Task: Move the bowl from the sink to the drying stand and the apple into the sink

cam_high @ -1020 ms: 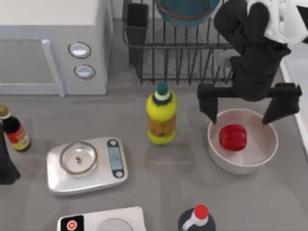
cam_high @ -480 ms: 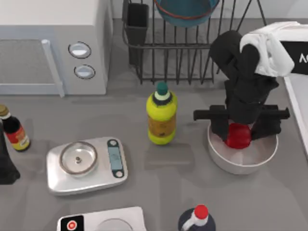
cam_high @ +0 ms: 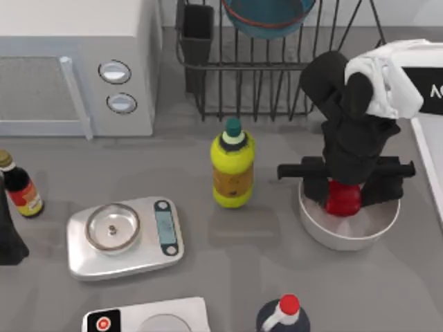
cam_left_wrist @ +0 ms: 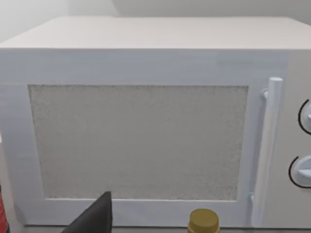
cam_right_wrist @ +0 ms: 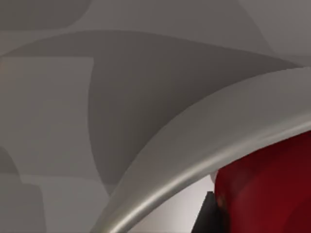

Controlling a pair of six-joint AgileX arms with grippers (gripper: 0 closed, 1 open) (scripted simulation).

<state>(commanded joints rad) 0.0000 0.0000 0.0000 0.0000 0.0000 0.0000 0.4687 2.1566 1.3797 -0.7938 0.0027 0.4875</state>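
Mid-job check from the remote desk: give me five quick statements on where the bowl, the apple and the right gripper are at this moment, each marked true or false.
1. The teal bowl sits in the drying stand. True.
2. The apple lies in the sink. False: it is inside the white bowl, left of the sink.
3. The right gripper is down in the white bowl with a finger on each side of the apple. True.
4. The yellow bottle stands to the right of the white bowl. False: it stands to the left of it.
5. The kitchen scale carries the apple. False: its pan is bare.
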